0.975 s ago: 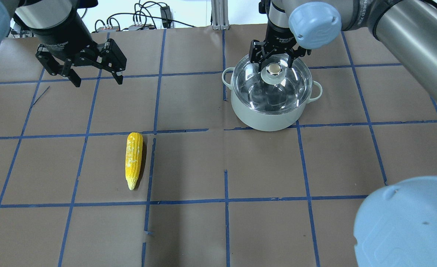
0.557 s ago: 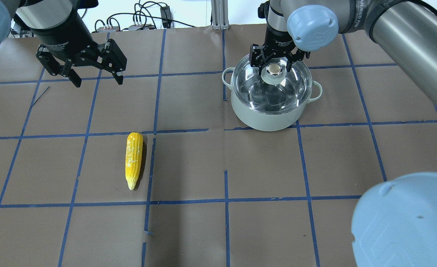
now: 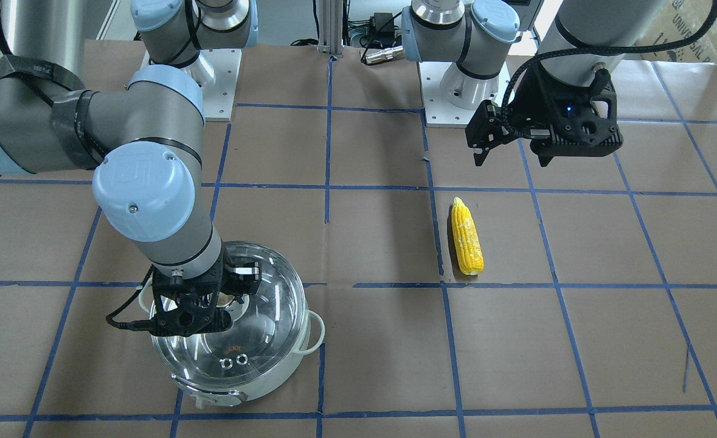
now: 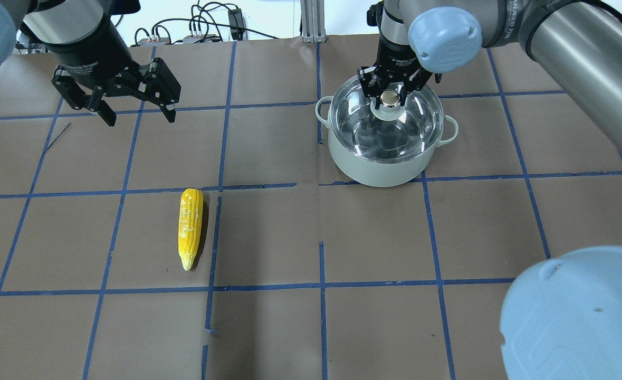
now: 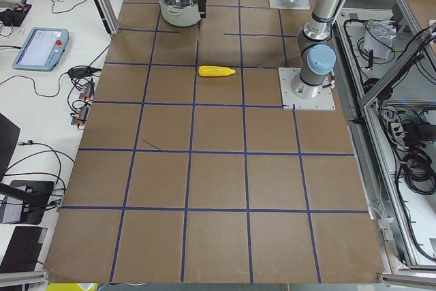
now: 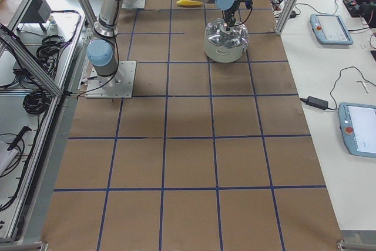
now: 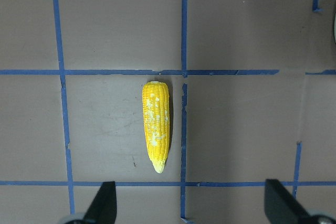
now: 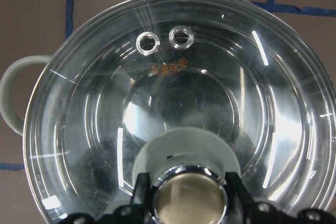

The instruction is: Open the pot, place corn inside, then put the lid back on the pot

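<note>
Two arms, one busy. Right pincer [image 4: 390, 97] sits straight down over the lid [image 4: 385, 134], its fingers [image 8: 143, 195] tight against both sides of the knob [image 8: 189, 199], so it reads as clenched on the lid by the knob, the only graspable part of smooth domed glass. Lid seated flat on the pot [image 4: 379, 170], rim to rim, not lifted yet; step in hand is opening. Pot stands on the table [image 4: 448, 237] on the robot's right, far side, loop handles out to the sides. Left pincer [image 4: 141, 115] is released, jaws wide, hanging above the table at far left, aimed down. Its wrist view has the corn [image 4: 190, 228] centred between the fingers, likely staged for the pick once the pot is open. Corn lies flat on the table, well apart from the pot, tapered tip toward the robot, along a tape line. Next call: lift straight up; glass could slip or tilt off-centre.
</note>
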`<state>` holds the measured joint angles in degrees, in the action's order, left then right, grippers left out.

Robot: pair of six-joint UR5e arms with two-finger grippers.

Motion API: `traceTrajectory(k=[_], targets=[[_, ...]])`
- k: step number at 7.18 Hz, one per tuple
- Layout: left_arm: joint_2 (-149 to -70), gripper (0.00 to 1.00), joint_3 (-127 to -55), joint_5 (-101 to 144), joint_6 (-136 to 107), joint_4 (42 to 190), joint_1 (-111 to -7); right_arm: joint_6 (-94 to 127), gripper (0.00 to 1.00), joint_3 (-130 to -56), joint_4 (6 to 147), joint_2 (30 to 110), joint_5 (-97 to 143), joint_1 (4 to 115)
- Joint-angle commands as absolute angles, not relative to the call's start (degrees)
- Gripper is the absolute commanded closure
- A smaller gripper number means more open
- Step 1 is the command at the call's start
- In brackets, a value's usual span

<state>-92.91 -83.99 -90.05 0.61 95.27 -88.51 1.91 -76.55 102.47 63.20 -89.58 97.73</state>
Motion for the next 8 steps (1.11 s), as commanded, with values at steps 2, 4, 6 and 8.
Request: traceTrajectory(k=[2,4,6,8], targets=[[-93.08,0.0,-83.58,-90.09,0.62,95.27,-88.51,1.15,0.72,-74.8,98.02,64.76,-89.47,97.65],[-92.99,0.0,-83.67,-90.09,0.62,95.27,-88.51,0.44,0.72,-73.05,91.09,69.49,-89.38,97.3],[-96.21,0.0,-89.79,-90.35,5.33,91.18,-87.37,-0.87,0.72,-75.14,82.41,78.0,-89.73,96.07],[-98.34,0.0,-95.33,-90.44,6.05,83.88,-87.19,-3.33,0.72,-79.68,80.24,85.05,-89.56,93.96]])
